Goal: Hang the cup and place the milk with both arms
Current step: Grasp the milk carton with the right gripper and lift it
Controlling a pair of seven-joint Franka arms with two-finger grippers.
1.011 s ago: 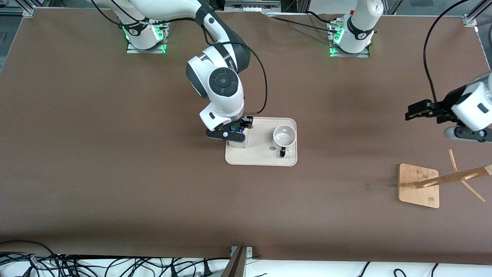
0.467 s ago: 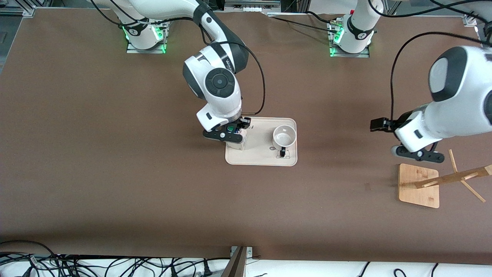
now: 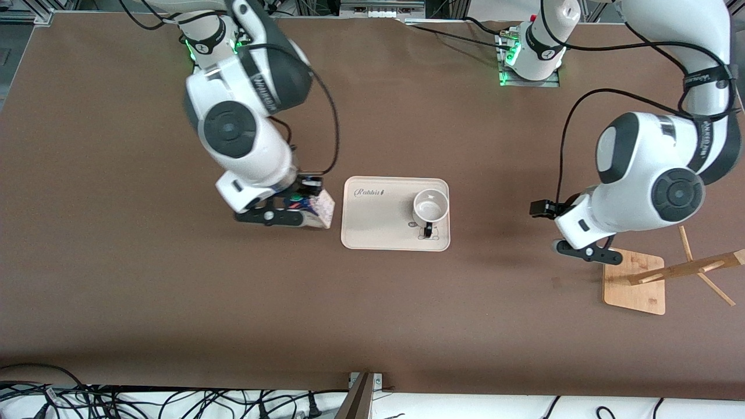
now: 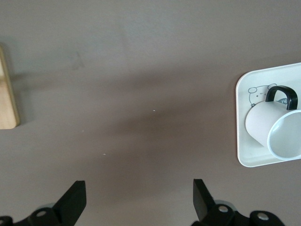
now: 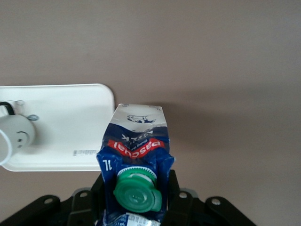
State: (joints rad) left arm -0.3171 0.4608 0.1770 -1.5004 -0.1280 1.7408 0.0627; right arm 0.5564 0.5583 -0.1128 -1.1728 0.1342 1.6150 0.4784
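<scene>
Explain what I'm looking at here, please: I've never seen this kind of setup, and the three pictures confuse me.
Two white robot arms stand at a brown table. The wide picture comes from a high camera facing them; the other two come from cameras on the arms' wrists.

The right pincer is shut on the milk carton, blue with a green cap, and holds it off the tray, toward the right arm's end of the table. The cream tray carries only the white cup, upright, its black handle pointing toward the front camera.

The left pincer is open and holds nothing, over bare table between the tray and the wooden cup stand at the left arm's end.
</scene>
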